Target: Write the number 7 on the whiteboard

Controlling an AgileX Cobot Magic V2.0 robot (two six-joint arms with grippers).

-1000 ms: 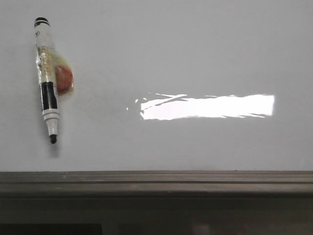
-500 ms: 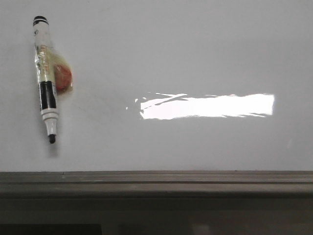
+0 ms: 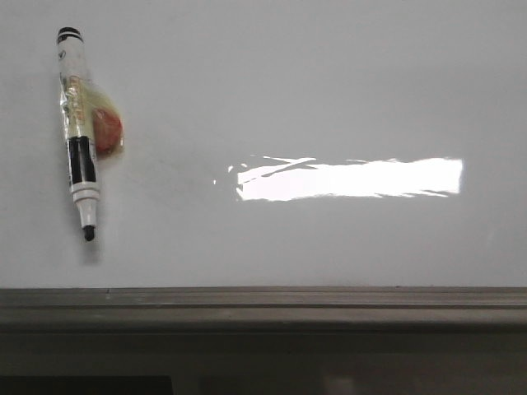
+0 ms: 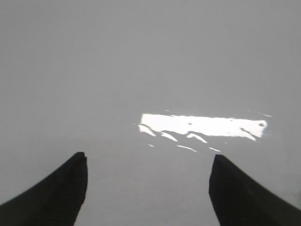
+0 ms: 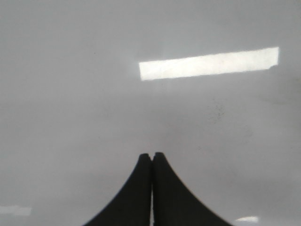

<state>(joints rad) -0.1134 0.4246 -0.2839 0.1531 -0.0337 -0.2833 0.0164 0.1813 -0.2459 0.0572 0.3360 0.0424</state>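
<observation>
The whiteboard (image 3: 313, 99) fills the front view, glossy pale grey, with a grey-brown ledge (image 3: 263, 306) along its lower edge. A black-and-white marker (image 3: 78, 132) lies on it at the far left, uncapped tip toward the ledge, with an orange-and-yellow piece taped to its side. No number 7 shows on the board. No gripper shows in the front view. My left gripper (image 4: 148, 162) is open and empty over bare board (image 4: 141, 56). My right gripper (image 5: 152, 155) is shut with nothing between its fingers, over bare board (image 5: 94, 94).
A bright white rectangular glare (image 3: 350, 178) lies across the middle of the board and shows in both wrist views too (image 4: 204, 126) (image 5: 209, 63). Faint smudges (image 5: 216, 112) mark the board in the right wrist view.
</observation>
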